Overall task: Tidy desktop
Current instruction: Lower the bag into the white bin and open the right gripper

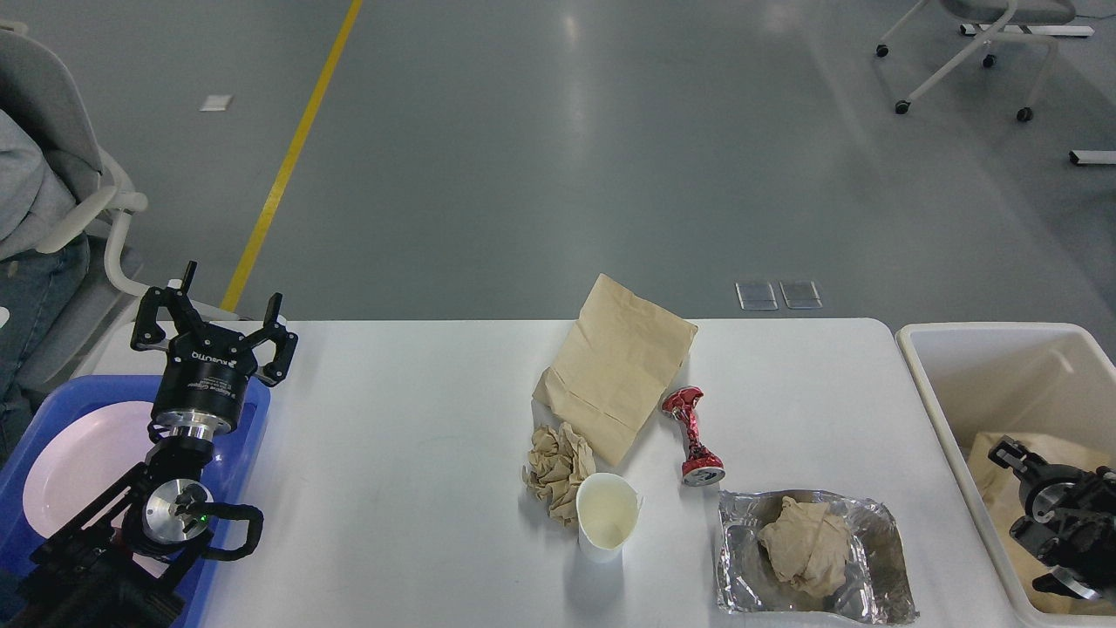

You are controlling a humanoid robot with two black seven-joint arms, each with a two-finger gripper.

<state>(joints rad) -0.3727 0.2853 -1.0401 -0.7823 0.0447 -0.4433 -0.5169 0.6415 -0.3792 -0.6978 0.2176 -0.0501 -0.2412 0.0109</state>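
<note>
The white desktop [410,453] holds a flat brown paper bag [621,366], a crumpled paper ball [556,462], a white paper cup [608,516] and a crushed red can [693,436]. A foil sheet [872,576] near the front holds a crumpled brown paper wad [806,545]. My left gripper [216,324] is open and empty, above the right rear corner of the blue tray. My right gripper [1011,458] is inside the cream bin, over brown paper [1059,453] lying there. Its fingers are seen dark and end-on.
A blue tray [248,488] with a pink plate [78,462] sits at the desktop's left end. The cream bin [937,410] stands off the right end. A seated person [26,209] is at the far left. A wheeled chair [968,52] stands far back right.
</note>
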